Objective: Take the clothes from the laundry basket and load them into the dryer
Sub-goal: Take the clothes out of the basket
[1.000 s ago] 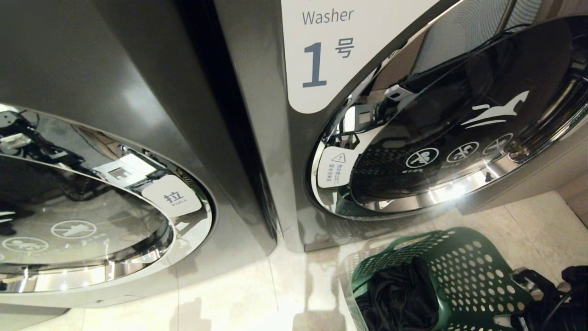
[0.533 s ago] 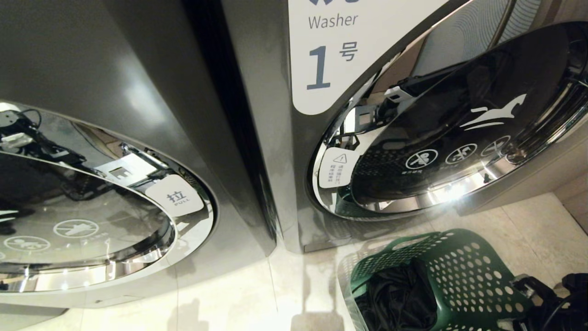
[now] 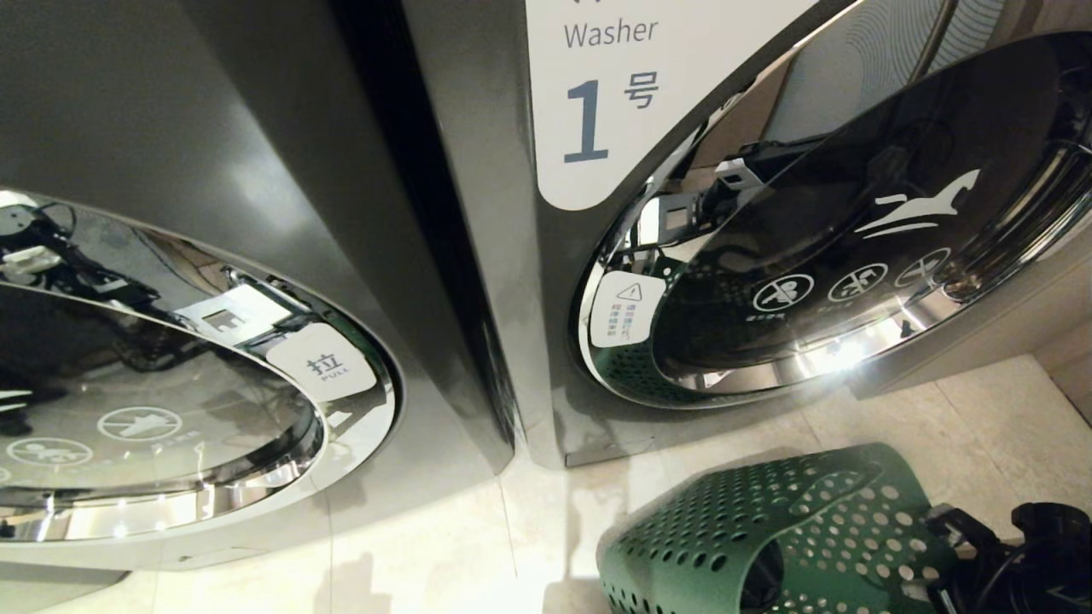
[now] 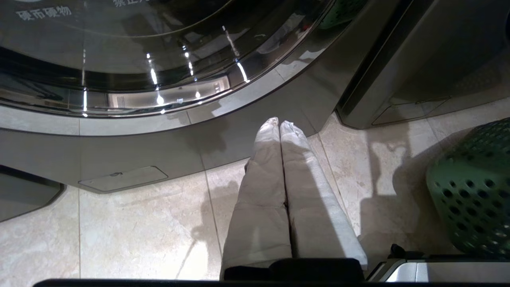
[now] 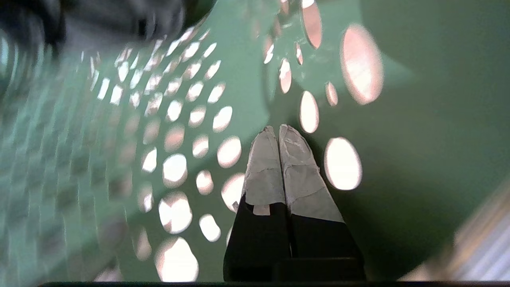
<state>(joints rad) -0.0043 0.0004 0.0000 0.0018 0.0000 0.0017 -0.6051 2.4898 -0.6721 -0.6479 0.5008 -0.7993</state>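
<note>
The dark green plastic laundry basket (image 3: pixel 768 537) with round holes lies tipped over on the pale tiled floor (image 3: pixel 426 554), just in front of the grey machine with the big white "1" sign (image 3: pixel 597 102). The right claw (image 5: pixel 278 129) is down inside the basket, close to its green wall, with its two white-wrapped fingers (image 5: pixel 267 159) pressed together and nothing between them. The black robot arm (image 3: pixel 1015 554) sits just beside the basket at the low right.

The soft black clothes show only as a dark blurry patch (image 5: pixel 111 20) deep in the basket, well away from the fingertips. I think they are all in there, so nothing is loaded yet.

The left claw (image 4: pixel 279 123) hangs over the floor near the other grey machine's shiny round door (image 4: pixel 139 59), its fingers pressed together too, and empty.

Both round doors look closed. So nearly all of the job is left: open the dryer, grab clothes, put them in.
</note>
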